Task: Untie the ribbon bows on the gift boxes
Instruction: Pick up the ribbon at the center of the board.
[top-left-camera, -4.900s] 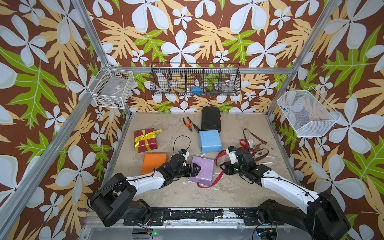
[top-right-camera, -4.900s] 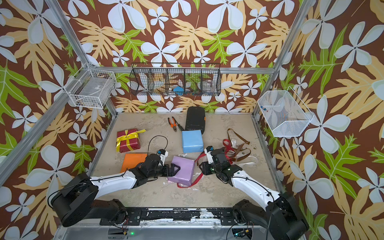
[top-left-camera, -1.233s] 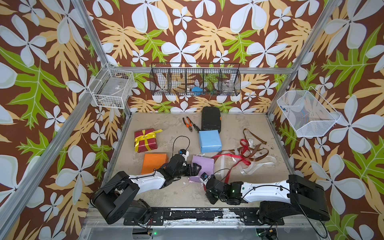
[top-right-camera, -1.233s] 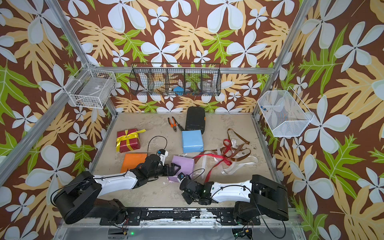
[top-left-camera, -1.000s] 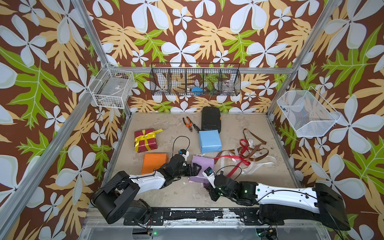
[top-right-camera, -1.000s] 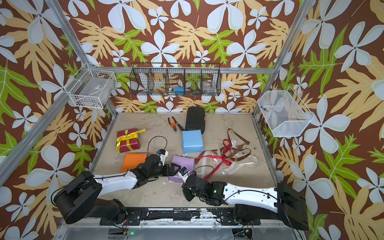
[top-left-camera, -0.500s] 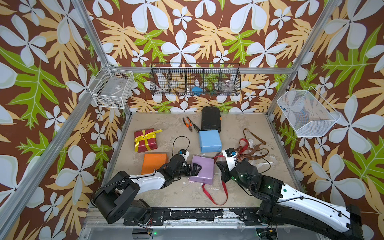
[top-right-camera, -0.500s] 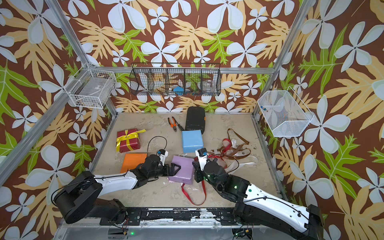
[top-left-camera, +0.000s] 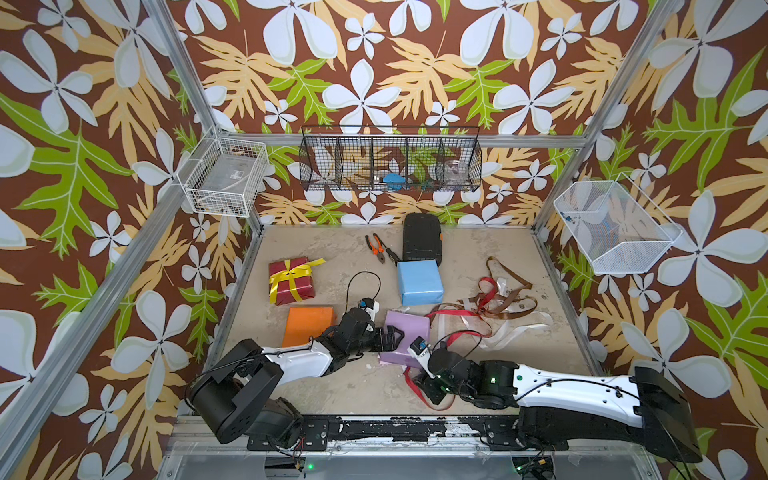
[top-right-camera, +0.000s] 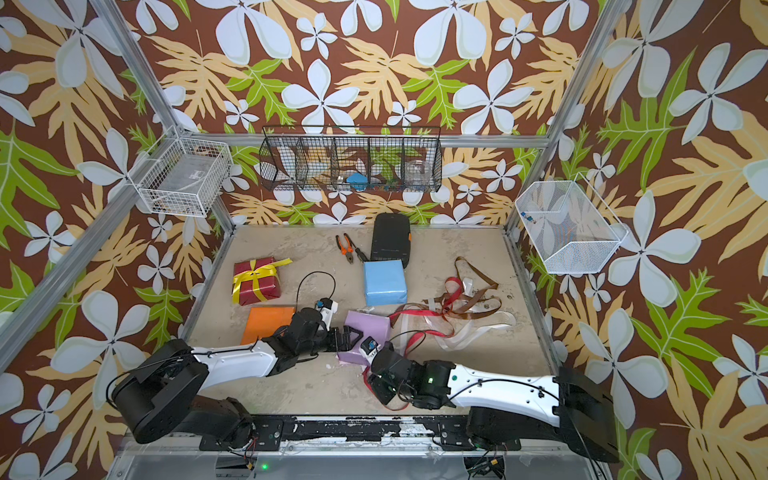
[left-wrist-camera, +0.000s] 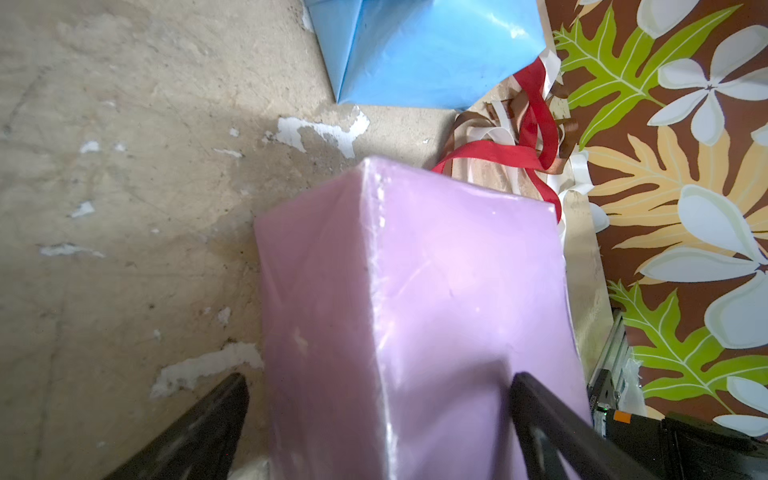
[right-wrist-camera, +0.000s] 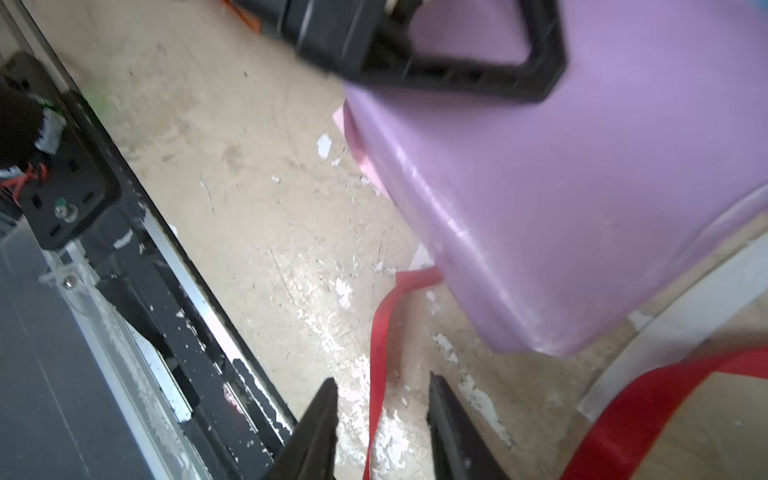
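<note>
1. The left gripper (top-left-camera: 392, 336): fingers set wide on the lilac box (top-left-camera: 409, 332), one against a side face and one lying over the top. It does not grip the box, which looks tipped up on one edge, at the middle front of the table (top-left-camera: 365, 386).
2. The right gripper (right-wrist-camera: 380, 382): low over the table, just in front of the lilac box. Its jaws are parted, and the red ribbon (right-wrist-camera: 378, 332) runs loose between them, not pinched.
3. The red ribbon: one stretch comes out from under the lilac box. The rest trails right into a loose tangle with the brown ribbon (top-left-camera: 509, 309) and the white ribbon (top-left-camera: 515, 330).
4. The dark red box (top-left-camera: 291, 286): far left, with the yellow ribbon (top-left-camera: 293, 272) crossed round it and its bow tied.
5. The orange box (top-left-camera: 309, 328): just in front of the dark red box, beside the left arm.
6. The light blue box (top-left-camera: 419, 282): behind the lilac box, just in front of the black case (top-left-camera: 422, 239). Pliers (top-left-camera: 380, 249) lie beside the case.
</note>
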